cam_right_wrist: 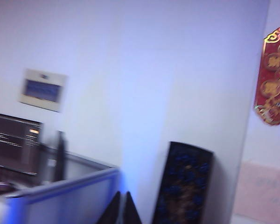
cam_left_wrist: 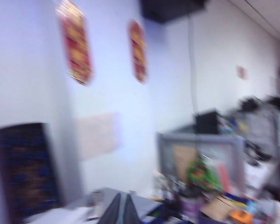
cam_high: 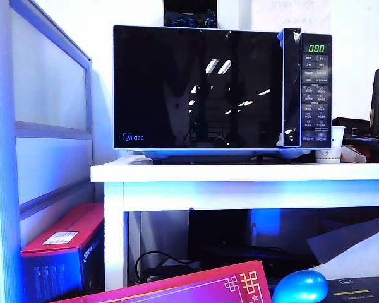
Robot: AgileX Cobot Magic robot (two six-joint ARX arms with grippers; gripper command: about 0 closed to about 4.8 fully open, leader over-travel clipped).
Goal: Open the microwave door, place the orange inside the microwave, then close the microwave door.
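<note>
Closest to us in the exterior view lie a red-and-gold box lid [cam_high: 196, 285] and something glossy blue. Behind them the microwave stands on the white surface [cam_high: 240, 173], its door [cam_high: 199, 88] flat shut, the handle strip [cam_high: 291, 88] beside the keypad. We can make out no orange anywhere, so we cannot say where it is, and neither arm shows in this view.

Our left wrist view is blurred and points out across a cluttered office at a wall with red hangings. The left hand [cam_left_wrist: 122, 210] shows only as two dark fingertips pressed together with no gap, holding nothing.

Our right wrist view looks at a bare wall, a dark panel leaning on it and a monitor. The right hand [cam_right_wrist: 120, 209] likewise shows its tips meeting, closed and empty.

We judge that nothing of the task is done: the door is yet to be opened, the orange put inside, and the door shut again.
</note>
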